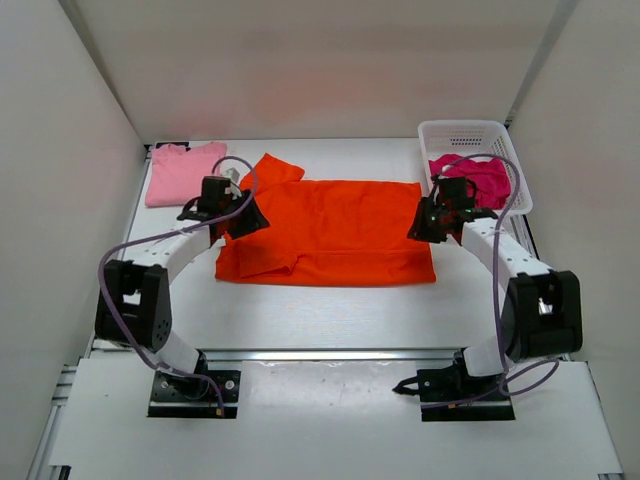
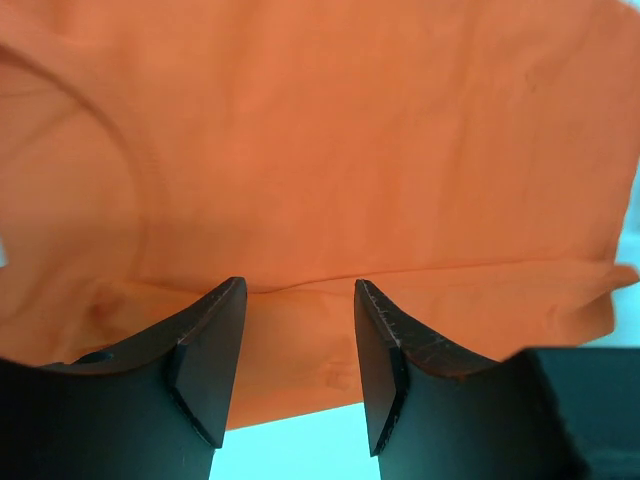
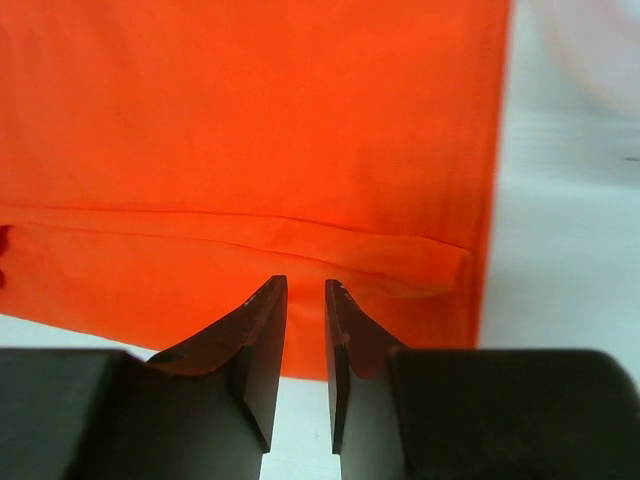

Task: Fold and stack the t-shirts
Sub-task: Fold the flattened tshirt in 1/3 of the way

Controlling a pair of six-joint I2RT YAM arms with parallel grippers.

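The white table carries three things directly. An orange shirt lies spread flat across its middle, long side running left to right, with one sleeve pointing toward the far left and a flap doubled over at its near left corner. A pink shirt lies flat in the far left corner, near the orange one but apart from it. A white mesh basket stands in the far right corner, just beside the orange shirt (a magenta shirt is bunched inside it).
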